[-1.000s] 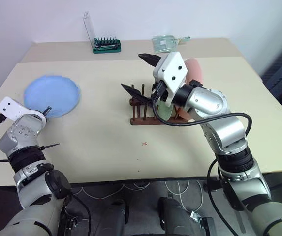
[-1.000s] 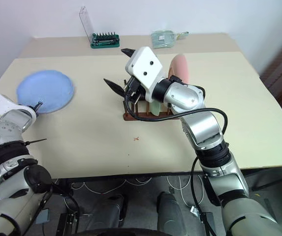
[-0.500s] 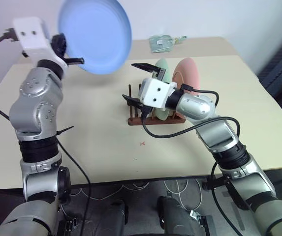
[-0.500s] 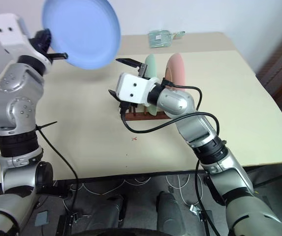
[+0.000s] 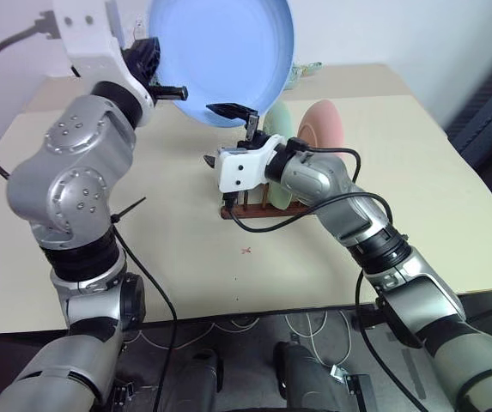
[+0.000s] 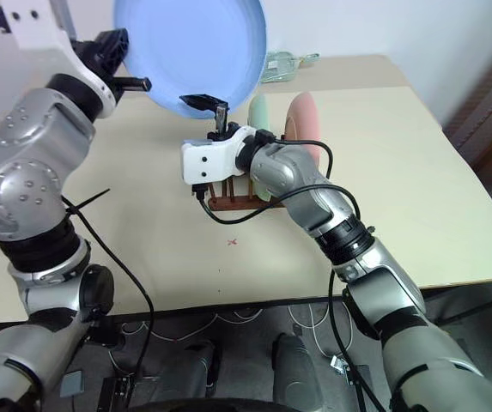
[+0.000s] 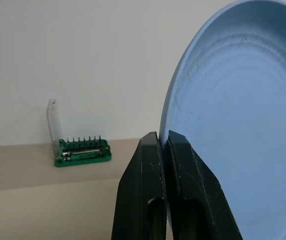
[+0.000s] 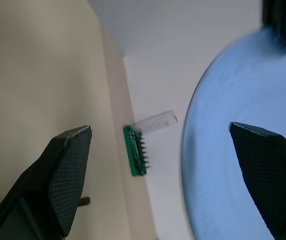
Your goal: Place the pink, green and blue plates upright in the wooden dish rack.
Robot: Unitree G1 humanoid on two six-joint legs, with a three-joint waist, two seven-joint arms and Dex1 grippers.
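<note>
The blue plate (image 5: 220,60) hangs tilted, nearly upright, high over the table, and my left gripper (image 7: 162,142) is shut on its rim. The green plate (image 5: 278,117) and the pink plate (image 5: 321,129) stand upright in the wooden dish rack (image 5: 247,211) at mid table. In front of the rack's left end my right gripper (image 5: 221,136) is open, just below the blue plate's lower edge. In the right wrist view the blue plate (image 8: 222,150) lies partly between the spread fingers (image 8: 68,170), apart from them.
A green tray of tool bits (image 7: 83,152) with a clear lid stands at the table's back left edge. A clear packet (image 6: 284,64) lies at the back, behind the rack. Bare tabletop (image 5: 452,197) stretches to the right of the rack.
My left gripper has lifted the blue plate off the table's left side, up and to the right. My right gripper has rolled and shifted a little left and lower, in front of the rack.
</note>
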